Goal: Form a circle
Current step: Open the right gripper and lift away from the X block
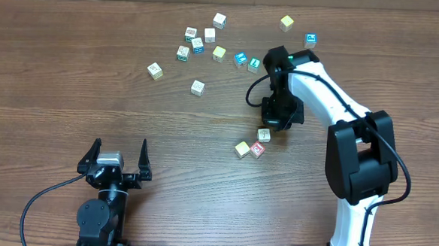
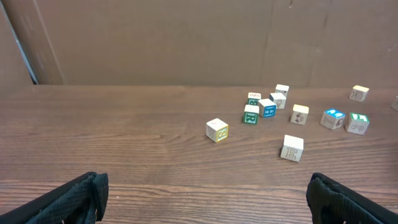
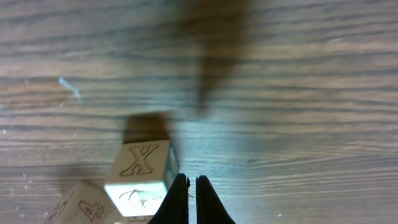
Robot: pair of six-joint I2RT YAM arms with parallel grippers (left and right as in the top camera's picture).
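So the right gripper (image 3: 193,180) had its jaws pinched fully together, holding nothing, tips pointing down at the wooden table (image 3: 298,93). Right up against its left finger, as the wrist cam saw it, sat a cream X cube (image 3: 142,171), so close I honestly couldn't tell if they touched. Just past that, further left, the corner of a second carved cube (image 3: 78,208) poked into view. From overhead these were part of the circle (image 1: 257,148), which was really just a loose clump of three pale cubes. The X cube sat right at the closed tips, and a pink-red marked cube (image 1: 257,149) and a cream cube (image 1: 242,148) sat side by side a little beyond it, toward the robot's base. The left gripper (image 1: 120,146) was well apart from all that, jaws spread wide over bare wood, both fingers (image 2: 74,199) just peeking in at the bottom corners of its own cam. Ahead of those jaws the closest thing was a yellow-edged cube (image 2: 217,130), then a white cube (image 2: 292,148) off to the right. Further out was a small bunch with a green-faced cube (image 2: 251,114) and a blue-faced cube (image 2: 268,109) touching. A blue and teal pair (image 2: 333,118) sat further right, and a cardboard wall (image 2: 155,37) stood at the very back.
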